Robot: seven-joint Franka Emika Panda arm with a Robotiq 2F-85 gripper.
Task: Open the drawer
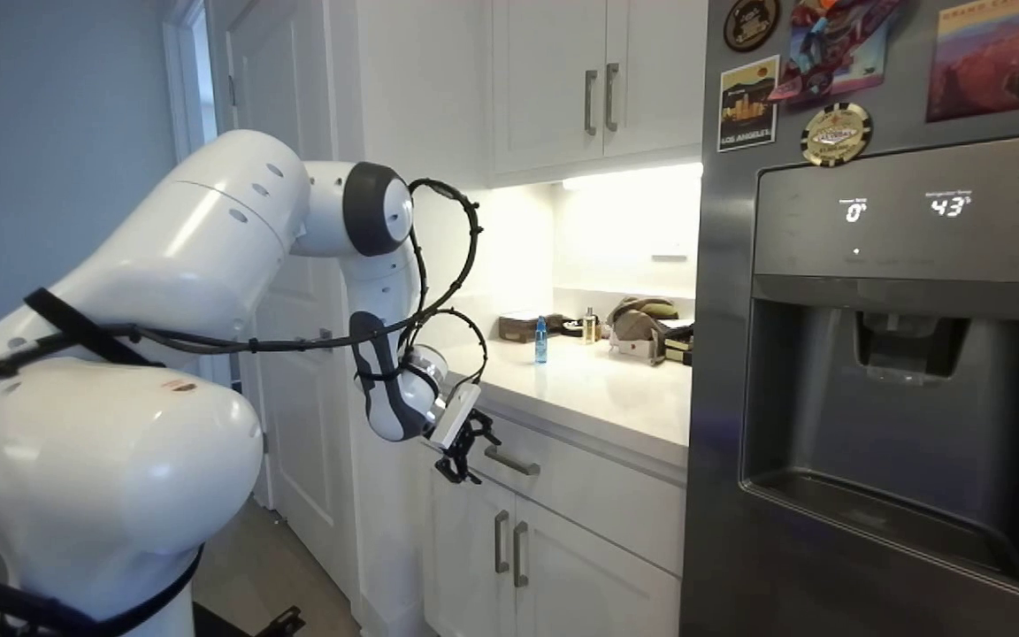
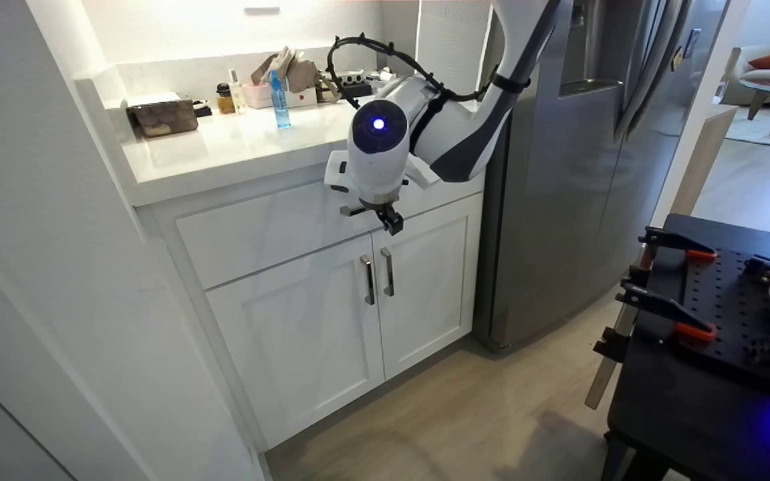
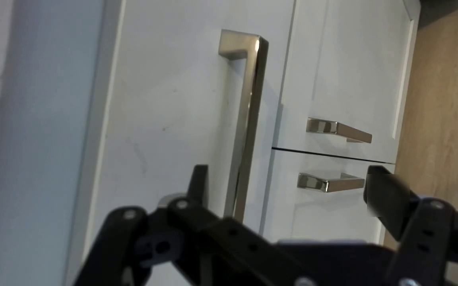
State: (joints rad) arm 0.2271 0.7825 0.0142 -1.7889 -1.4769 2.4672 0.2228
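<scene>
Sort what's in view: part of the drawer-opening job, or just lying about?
For the job:
white drawer, shut
its silver bar handle
gripper, open

Just lying about on the counter:
blue bottle
amber bottle
brown case

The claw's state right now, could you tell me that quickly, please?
Claw: open and holding nothing; the drawer handle is not gripped.

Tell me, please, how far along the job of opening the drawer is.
Done, it seems: the approach, as the gripper is close to the silver drawer handle. In hand: lining up, I'd judge; in the wrist view part of the handle shows between the open jaws, though contact can't be told. Left: gripping and pulling, since the white drawer front looks shut in both exterior views.
</scene>
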